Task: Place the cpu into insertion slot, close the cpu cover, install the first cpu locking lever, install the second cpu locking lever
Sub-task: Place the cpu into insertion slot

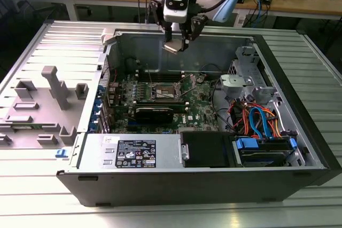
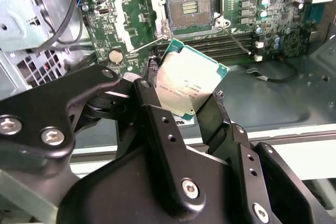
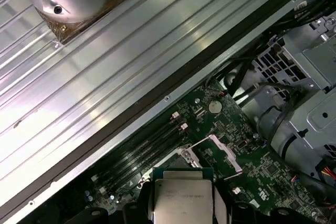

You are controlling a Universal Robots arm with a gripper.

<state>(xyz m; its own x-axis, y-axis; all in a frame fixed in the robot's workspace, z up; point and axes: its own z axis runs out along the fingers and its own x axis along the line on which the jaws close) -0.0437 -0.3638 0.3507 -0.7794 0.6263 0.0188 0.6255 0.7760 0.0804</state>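
I have the pincer [image 1: 178, 42] clamped on the cpu [image 2: 190, 77], up in the upper middle of the exterior view, well above the open computer case [image 1: 187, 185], insertion slot [image 2: 189, 8] bare on the green motherboard [image 1: 203, 111].

Bright, even room light from above

Glare streaks the ribbed worktop [image 3: 105, 77] in the first wrist view and sheens the metal top of the cpu [image 2: 189, 80] in the second wrist view. In the exterior view the inside of the computer case [image 1: 214, 52] lies in soft shadow.
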